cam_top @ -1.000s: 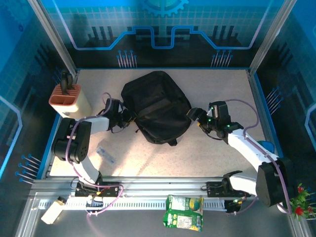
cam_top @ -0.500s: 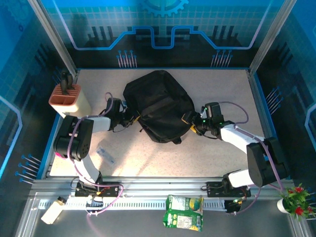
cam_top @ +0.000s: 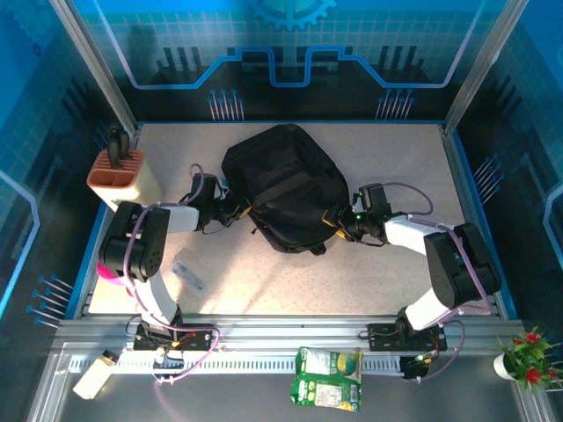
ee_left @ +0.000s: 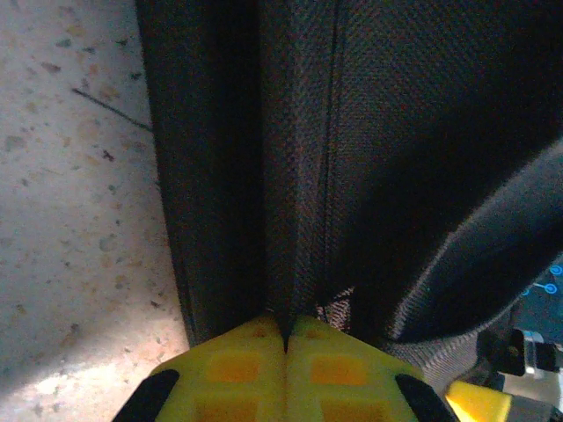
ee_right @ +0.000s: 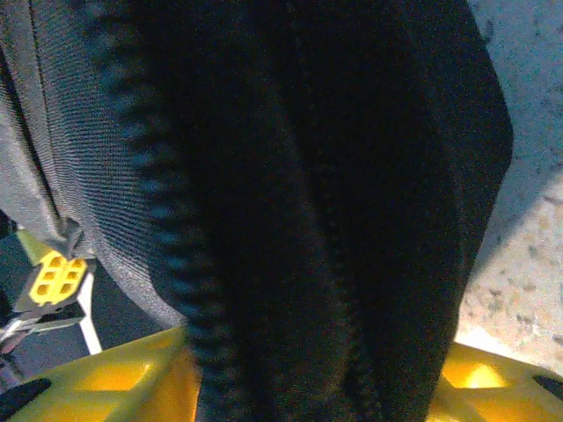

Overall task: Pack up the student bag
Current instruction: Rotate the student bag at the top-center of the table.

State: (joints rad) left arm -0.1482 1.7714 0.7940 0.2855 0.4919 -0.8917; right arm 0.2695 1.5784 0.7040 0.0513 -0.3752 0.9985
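- Lying near the middle of the speckled table (cam_top: pixel 396 158), a little toward its far side, the student bag (cam_top: pixel 281 189) is a slumped black fabric heap. Its rounded bulk points to the back wall, and loose strap ends trail at its near edge.
- At the bag's left edge sits the left gripper (cam_top: pixel 236 211). In the left wrist view its yellow fingers (ee_left: pixel 246 360) are pressed together, pinching a thin fold of the bag's woven fabric along a seam.
- At the bag's right near edge sits the right gripper (cam_top: pixel 334 218). In the right wrist view its yellow fingers (ee_right: pixel 132 378) stand apart on either side of a thick bunch of fabric with a zip running through it. The cloth fills the gap between them, but I cannot tell whether they are squeezing it.
- Both arms reach in low over the table from the near rail.
- An orange-topped holder (cam_top: pixel 123 176) with a dark handle sticking out stands at the table's left edge.
- A small clear item (cam_top: pixel 189 274) lies on the table near the left arm.
- A green packet (cam_top: pixel 327 378) rests on the near rail.
- A small plant with red flowers (cam_top: pixel 528 365) stands at the lower right corner.
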